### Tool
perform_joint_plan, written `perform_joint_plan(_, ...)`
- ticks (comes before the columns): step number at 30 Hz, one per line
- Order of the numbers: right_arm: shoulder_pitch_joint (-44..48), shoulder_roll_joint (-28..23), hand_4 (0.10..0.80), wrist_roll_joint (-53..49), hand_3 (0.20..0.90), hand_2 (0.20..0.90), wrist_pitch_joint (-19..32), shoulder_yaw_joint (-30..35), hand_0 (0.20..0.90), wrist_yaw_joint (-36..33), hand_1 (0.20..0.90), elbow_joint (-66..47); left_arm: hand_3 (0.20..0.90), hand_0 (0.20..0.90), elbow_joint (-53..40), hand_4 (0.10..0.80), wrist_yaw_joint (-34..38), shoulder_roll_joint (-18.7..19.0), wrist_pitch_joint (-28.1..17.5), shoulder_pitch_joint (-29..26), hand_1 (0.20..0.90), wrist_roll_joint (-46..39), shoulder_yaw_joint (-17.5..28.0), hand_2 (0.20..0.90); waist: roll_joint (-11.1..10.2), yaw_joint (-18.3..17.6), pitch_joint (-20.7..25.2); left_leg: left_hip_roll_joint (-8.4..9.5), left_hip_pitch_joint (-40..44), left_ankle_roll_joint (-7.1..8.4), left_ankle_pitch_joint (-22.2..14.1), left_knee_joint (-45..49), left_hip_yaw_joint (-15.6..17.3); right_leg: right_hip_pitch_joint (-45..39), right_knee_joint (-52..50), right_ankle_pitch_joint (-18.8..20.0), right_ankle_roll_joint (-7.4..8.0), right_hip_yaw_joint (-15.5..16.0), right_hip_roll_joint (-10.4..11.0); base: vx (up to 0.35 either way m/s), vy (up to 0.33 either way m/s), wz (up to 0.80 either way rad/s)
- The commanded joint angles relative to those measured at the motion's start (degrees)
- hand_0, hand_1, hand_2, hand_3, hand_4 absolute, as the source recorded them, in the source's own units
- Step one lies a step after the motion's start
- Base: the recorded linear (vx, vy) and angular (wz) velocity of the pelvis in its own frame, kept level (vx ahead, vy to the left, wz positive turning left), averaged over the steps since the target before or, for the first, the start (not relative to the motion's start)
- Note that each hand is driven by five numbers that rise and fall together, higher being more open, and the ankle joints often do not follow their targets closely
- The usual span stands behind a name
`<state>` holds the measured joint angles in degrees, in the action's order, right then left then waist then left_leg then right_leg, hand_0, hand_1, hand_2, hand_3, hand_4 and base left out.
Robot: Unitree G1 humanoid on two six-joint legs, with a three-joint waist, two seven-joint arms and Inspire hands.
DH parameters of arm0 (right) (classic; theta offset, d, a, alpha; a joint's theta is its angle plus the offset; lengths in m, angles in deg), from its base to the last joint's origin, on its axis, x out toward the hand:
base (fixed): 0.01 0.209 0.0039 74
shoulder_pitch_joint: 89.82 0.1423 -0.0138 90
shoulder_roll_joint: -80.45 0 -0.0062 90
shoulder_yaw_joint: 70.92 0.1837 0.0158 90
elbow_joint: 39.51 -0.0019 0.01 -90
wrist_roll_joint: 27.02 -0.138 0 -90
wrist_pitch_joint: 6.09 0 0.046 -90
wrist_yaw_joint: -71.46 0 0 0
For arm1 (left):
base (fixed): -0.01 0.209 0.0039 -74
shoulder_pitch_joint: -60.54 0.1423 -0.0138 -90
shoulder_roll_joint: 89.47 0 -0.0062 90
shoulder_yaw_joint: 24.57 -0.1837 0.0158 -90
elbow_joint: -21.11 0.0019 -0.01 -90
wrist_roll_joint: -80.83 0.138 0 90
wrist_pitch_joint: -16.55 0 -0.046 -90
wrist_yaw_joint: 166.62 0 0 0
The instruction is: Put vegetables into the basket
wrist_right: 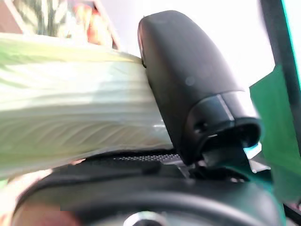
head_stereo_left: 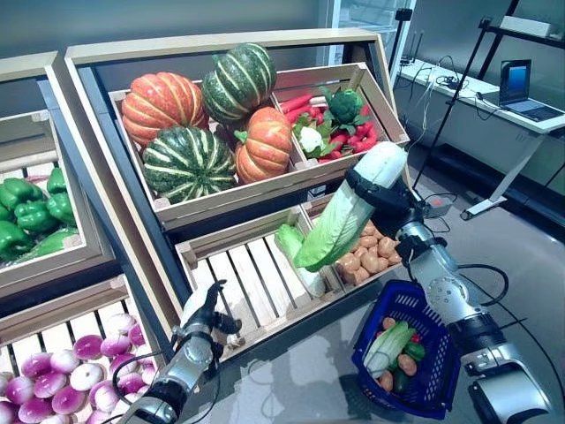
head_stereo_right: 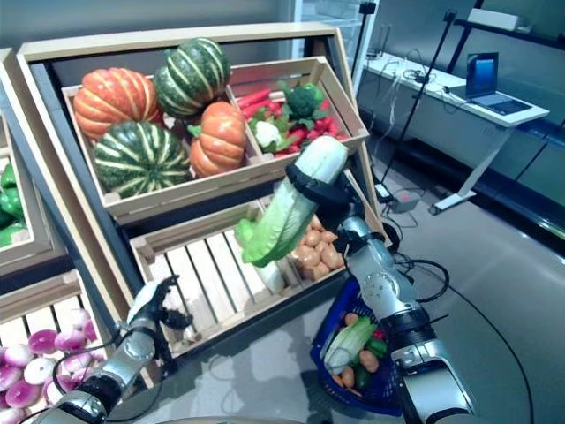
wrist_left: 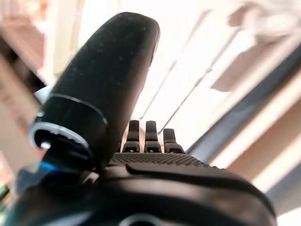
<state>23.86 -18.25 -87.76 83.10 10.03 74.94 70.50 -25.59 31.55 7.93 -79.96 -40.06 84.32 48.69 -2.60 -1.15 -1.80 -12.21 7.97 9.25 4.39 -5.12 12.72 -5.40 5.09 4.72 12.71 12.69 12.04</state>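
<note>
While the left hand (head_stereo_left: 205, 320) hangs low at the near left with fingers loosely spread, holding nothing, just by the front edge of the slatted crate (head_stereo_left: 252, 283), the blue basket (head_stereo_left: 428, 380) sits on the floor at the near right with a cabbage and small vegetables inside. Right hand (head_stereo_left: 375, 196) is raised beyond the basket, curled round a long cabbage (head_stereo_left: 340, 216), leafy end pointing down-left over the potatoes (head_stereo_left: 366, 252). Farther back, pumpkins (head_stereo_left: 190, 119) fill the upper crate.
</note>
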Motion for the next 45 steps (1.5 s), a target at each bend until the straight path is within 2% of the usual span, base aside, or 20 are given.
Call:
perform_joint_plan(1,0.8,-7.0,0.400,3.7,0.300,0.300,5.9,10.6,0.300,-4.2,0.300,2.8,0.900,0.900,-7.5,0.800,1.3,3.4,-10.1,-3.0,0.900,-4.1,4.2,0.900,-0.6,0.0,-0.1,2.49,0.3,-2.28,-4.2,0.7,1.1,-2.3,-0.4,-2.4,-2.97,1.0,-2.1,0.050,-0.043,-0.02)
perform_joint_plan(5,-3.8,-10.9,0.400,11.9,0.300,0.300,7.8,13.5,0.300,-5.5,0.300,8.2,0.900,0.900,-14.2,0.800,-1.3,4.5,-12.9,-0.1,0.900,-10.2,6.5,0.900,-0.8,0.2,-0.7,2.31,0.3,-2.32,-4.2,1.1,1.8,-2.1,-0.4,-2.1,-3.18,0.7,-2.2,0.053,-0.065,-0.10)
perform_joint_plan(10,-2.5,-16.5,0.400,21.3,0.300,0.300,9.1,12.6,0.300,-10.3,0.300,16.9,0.900,0.900,-20.3,0.800,-3.6,5.5,-15.1,-0.7,0.900,-13.4,6.4,0.900,-0.9,0.8,-2.4,1.96,-1.7,-2.17,-4.4,2.6,1.8,-0.5,-1.0,-1.9,-3.49,0.7,-2.2,-0.010,-0.109,-0.08)
perform_joint_plan(14,2.9,-18.6,0.400,24.0,0.300,0.300,10.9,9.5,0.300,-14.7,0.300,22.6,0.900,0.900,-21.7,0.800,-3.2,7.3,-16.2,-6.3,0.900,-14.6,3.2,0.900,-0.7,1.4,-5.8,1.53,-7.5,-2.21,-4.9,6.9,0.7,4.3,-4.6,-2.7,-3.92,0.9,-1.7,-0.232,-0.140,-0.13)
perform_joint_plan(17,9.6,-19.9,0.400,22.7,0.300,0.300,14.5,7.2,0.300,-18.0,0.300,27.1,0.900,0.900,-22.2,0.800,-1.9,8.5,-17.2,-13.6,0.900,-16.2,0.3,0.900,0.2,1.5,-11.4,0.95,-15.5,-2.36,-6.1,14.7,-0.8,10.9,-11.5,-4.6,-4.75,1.4,-0.8,-0.429,-0.111,-0.02)
perform_joint_plan(18,10.5,-20.0,0.400,22.3,0.300,0.300,14.8,7.1,0.300,-18.5,0.300,27.5,0.900,0.900,-22.5,0.800,-1.7,8.5,-17.2,-14.5,0.900,-16.4,-0.1,0.900,0.4,1.5,-12.4,0.88,-16.9,-2.24,-6.4,16.5,-1.2,12.0,-12.9,-5.1,-5.02,1.4,-0.6,-0.354,-0.053,0.06)
perform_joint_plan(19,12.4,-19.9,0.400,21.3,0.300,0.300,16.1,7.0,0.300,-19.3,0.300,28.8,0.900,0.900,-22.6,0.800,-0.8,8.4,-17.9,-16.0,0.900,-16.2,-1.0,0.900,1.0,1.4,-14.5,0.32,-20.4,-2.01,-7.5,21.4,-1.9,15.1,-17.1,-6.3,-5.59,1.0,0.1,-0.240,-0.021,0.08)
perform_joint_plan(24,15.8,-18.9,0.400,19.1,0.300,0.300,18.5,6.8,0.300,-20.8,0.300,32.6,0.900,0.900,-23.7,0.800,0.4,8.2,-18.9,-17.9,0.900,-16.0,-3.1,0.900,2.5,1.7,-17.9,-1.21,-29.2,-2.11,-12.6,33.8,-4.1,22.7,-29.0,-11.1,-7.13,0.2,2.2,-0.135,-0.046,-0.01)
perform_joint_plan(27,18.3,-18.7,0.400,18.5,0.300,0.300,19.5,6.9,0.300,-20.3,0.300,35.8,0.900,0.900,-23.8,0.800,1.7,8.4,-21.2,-18.9,0.900,-13.6,-3.9,0.900,3.6,2.0,-19.4,-1.47,-33.8,-3.18,-15.5,39.9,-4.9,27.9,-37.2,-13.7,-7.91,0.3,4.4,-0.092,-0.010,0.11)
perform_joint_plan(30,20.9,-19.6,0.400,17.7,0.300,0.300,19.3,6.3,0.300,-19.8,0.300,38.4,0.900,0.900,-23.8,0.800,3.8,9.6,-21.2,-21.0,0.900,-11.9,-4.9,0.900,4.4,2.0,-20.9,-1.62,-39.1,-3.73,-19.1,47.9,-5.0,33.5,-45.8,-16.6,-8.45,-0.1,6.5,-0.096,-0.003,0.05)
perform_joint_plan(31,22.6,-20.0,0.400,17.4,0.300,0.300,18.8,6.2,0.300,-19.1,0.300,40.3,0.900,0.900,-23.3,0.800,5.2,10.7,-21.4,-22.6,0.900,-11.1,-5.6,0.900,4.8,1.9,-21.3,-1.74,-41.0,-4.29,-20.7,51.2,-4.6,36.4,-50.4,-18.0,-8.52,-0.6,7.8,-0.060,0.001,0.02)
perform_joint_plan(32,22.8,-20.0,0.400,17.4,0.300,0.300,18.8,6.2,0.300,-19.0,0.300,40.5,0.900,0.900,-23.2,0.800,5.3,10.8,-21.5,-22.7,0.900,-10.8,-5.7,0.900,4.8,1.9,-21.3,-1.72,-41.3,-4.31,-20.9,51.7,-4.6,36.9,-51.0,-18.3,-8.52,-0.7,7.9,-0.046,0.011,0.11)
perform_joint_plan(34,25.2,-20.6,0.400,17.6,0.300,0.300,18.3,5.3,0.300,-19.3,0.300,42.0,0.900,0.900,-22.8,0.800,7.5,12.0,-22.0,-25.1,0.900,-8.8,-6.8,0.900,5.1,1.7,-22.1,-1.84,-44.5,-4.18,-22.9,56.5,-4.8,40.6,-55.8,-19.8,-8.31,-1.6,9.5,-0.025,0.006,0.12)
perform_joint_plan(35,26.5,-21.1,0.400,17.3,0.300,0.300,18.2,4.9,0.300,-19.8,0.300,43.1,0.900,0.900,-23.1,0.800,8.3,13.2,-22.0,-27.0,0.900,-8.9,-7.6,0.900,5.5,1.6,-22.4,-1.98,-46.1,-3.95,-25.6,60.2,-5.3,43.1,-60.0,-22.1,-7.73,-2.5,10.3,0.018,0.002,0.08)
perform_joint_plan(44,31.9,-22.4,0.400,16.2,0.300,0.300,18.6,4.2,0.300,-19.9,0.300,46.3,0.900,0.900,-23.4,0.800,12.0,15.5,-24.6,-33.5,0.900,-8.9,-8.6,0.900,7.6,0.4,-23.6,-2.87,-56.0,-3.05,-31.0,74.5,-6.3,54.3,-74.0,-27.2,-7.32,-5.9,12.8,-0.020,0.021,0.09)
perform_joint_plan(45,32.1,-22.5,0.441,14.6,0.361,0.361,18.6,4.2,0.361,-19.0,0.361,46.3,0.900,0.900,-23.8,0.800,11.7,15.6,-24.7,-33.7,0.900,-9.3,-8.4,0.900,7.7,0.3,-23.8,-2.70,-56.8,-2.95,-31.4,75.7,-6.5,55.1,-75.2,-27.6,-7.30,-6.1,12.9,-0.025,-0.006,0.08)
